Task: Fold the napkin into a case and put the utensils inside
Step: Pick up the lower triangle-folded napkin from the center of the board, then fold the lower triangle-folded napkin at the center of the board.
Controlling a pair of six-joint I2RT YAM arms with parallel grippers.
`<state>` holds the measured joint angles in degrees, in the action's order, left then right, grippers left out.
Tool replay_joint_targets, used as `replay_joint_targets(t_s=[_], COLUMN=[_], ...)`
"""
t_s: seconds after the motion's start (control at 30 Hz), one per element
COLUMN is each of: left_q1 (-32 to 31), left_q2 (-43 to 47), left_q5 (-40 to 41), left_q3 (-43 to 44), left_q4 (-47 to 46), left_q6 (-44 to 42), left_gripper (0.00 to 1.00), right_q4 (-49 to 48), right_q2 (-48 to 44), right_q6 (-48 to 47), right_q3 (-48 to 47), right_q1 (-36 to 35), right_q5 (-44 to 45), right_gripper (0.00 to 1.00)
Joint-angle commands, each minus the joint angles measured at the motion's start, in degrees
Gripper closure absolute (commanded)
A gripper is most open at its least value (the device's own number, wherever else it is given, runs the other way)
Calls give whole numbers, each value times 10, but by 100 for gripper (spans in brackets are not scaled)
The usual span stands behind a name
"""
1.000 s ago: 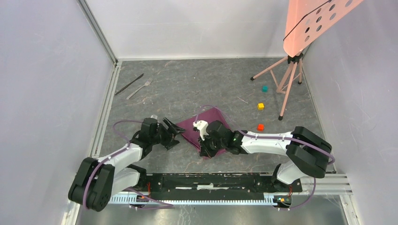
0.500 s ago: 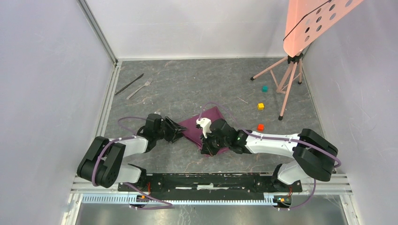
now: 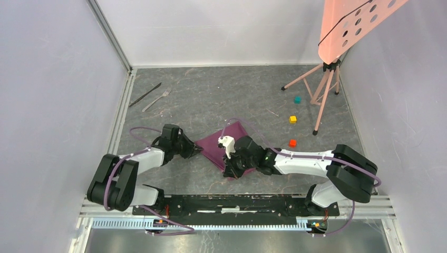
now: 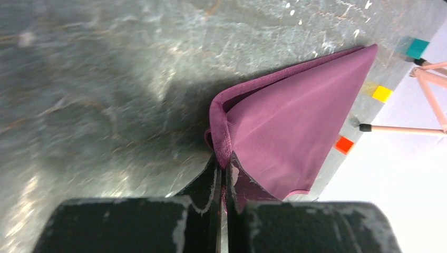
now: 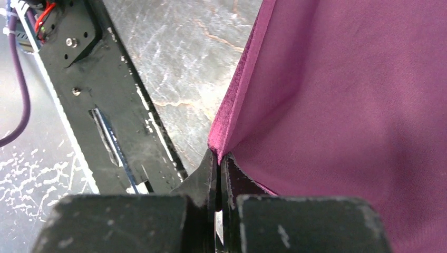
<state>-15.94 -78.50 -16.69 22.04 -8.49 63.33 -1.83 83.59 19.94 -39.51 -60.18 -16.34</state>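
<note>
The plum-purple napkin lies folded at the middle of the table, its layered edge showing in the left wrist view. My left gripper is shut on its left corner, the hem pinched between the tips. On the near corner, by the base rail, my right gripper is also shut; in the right wrist view that gripper pinches the napkin. The utensils, a silver fork and a dark knife, lie together far back left, away from both arms.
Teal, yellow and orange-red cubes sit at the right. A pink tripod carries a perforated pink panel at the back right. Walls close in left, right and behind; the black base rail runs along the near edge.
My left gripper has moved down a little at the napkin's left corner and closed on it. The right gripper has kept its hold with little movement.
</note>
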Motion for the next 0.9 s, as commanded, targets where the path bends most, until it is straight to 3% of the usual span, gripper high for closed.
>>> replay_joint_targets(t_s=[0.0,0.17,0.3,0.53,0.87], left_q1=[32,39,37,-50,-164], left_q2=[74,160,159,32,-165], left_q5=[47,124,155,302,393], left_q3=[36,82,129,277,472], left_q4=[152,334,415,549,655], left_q6=[-95,-135,-127,-41,42], left_gripper=[98,98,98,98,98], right_q4=[-37,-154,-232,-300,-325], right_q2=[21,54,70,63,47], right_q6=[15,73,109,136,135], right_q3=[4,31,54,113,183], right_q1=[-33,-53,-50,-8,38], right_q5=[-34,-115,-160,-200,-207], right_gripper=[100,100,100,100,100])
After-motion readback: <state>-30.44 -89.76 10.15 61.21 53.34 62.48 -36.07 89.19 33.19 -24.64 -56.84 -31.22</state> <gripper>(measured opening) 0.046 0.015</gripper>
